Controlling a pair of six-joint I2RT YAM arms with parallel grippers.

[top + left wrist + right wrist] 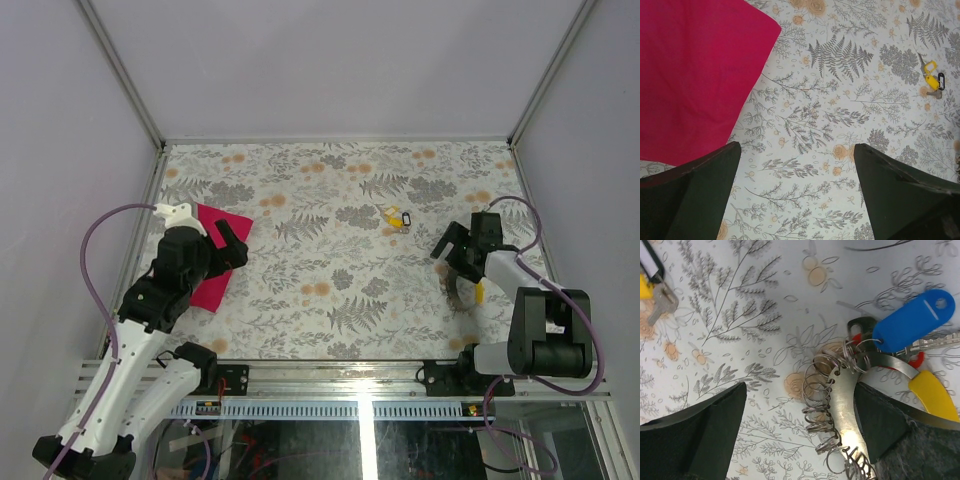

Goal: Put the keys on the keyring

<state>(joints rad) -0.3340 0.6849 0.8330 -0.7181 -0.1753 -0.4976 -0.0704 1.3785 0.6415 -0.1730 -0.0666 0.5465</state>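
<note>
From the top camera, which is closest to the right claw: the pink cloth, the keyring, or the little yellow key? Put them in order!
Starting from the right gripper:
1. keyring: right beside the gripper, just on its near side, with blue, red and yellow tags on it.
2. yellow key: lying loose, a bit farther back and to the left.
3. pink cloth: way across on the left side.

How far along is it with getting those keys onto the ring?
Partly done: a blue key, a red key and a yellow key seem hooked on the keyring. Nothing is in hand: the left gripper and right gripper are both open and empty. Left to do: the loose keys, yellow and black, lying apart from it.
</note>
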